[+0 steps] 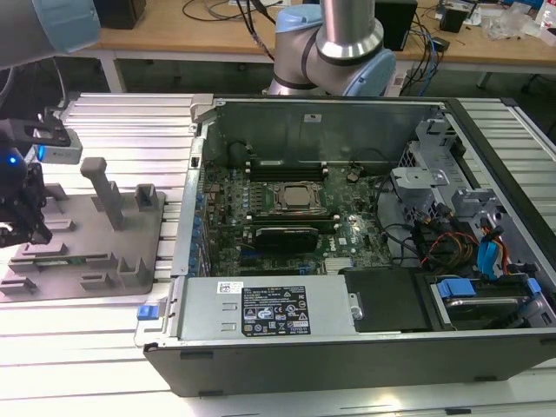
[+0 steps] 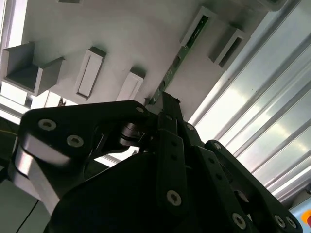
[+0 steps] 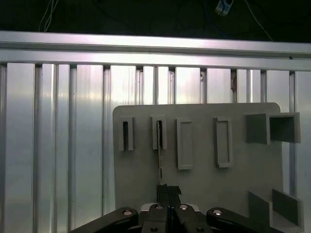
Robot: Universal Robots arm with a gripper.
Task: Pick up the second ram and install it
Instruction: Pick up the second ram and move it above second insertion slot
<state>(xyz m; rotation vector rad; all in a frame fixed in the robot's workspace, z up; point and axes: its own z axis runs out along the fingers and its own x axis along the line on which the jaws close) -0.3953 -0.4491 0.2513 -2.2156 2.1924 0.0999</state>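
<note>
The second ram (image 3: 159, 155) stands on edge in a slot of the grey holder tray (image 3: 204, 184), seen as a thin green strip. In the second wrist view the ram (image 2: 177, 60) runs along the tray (image 2: 121, 39) up to my gripper (image 2: 167, 99). My gripper (image 3: 168, 190) hangs over the ram's near end with its black fingers pressed together; I cannot tell whether they touch the ram. In the exterior view the gripper (image 1: 19, 236) is over the exterior view's left end of the tray (image 1: 87, 226), close above the ram (image 1: 74, 259).
An open computer case (image 1: 347, 347) lies to the exterior view's right of the tray, with the motherboard and CPU socket (image 1: 300, 198) exposed. Upright posts (image 1: 102, 187) rise from the tray. All of it rests on a ribbed aluminium table (image 1: 113, 122).
</note>
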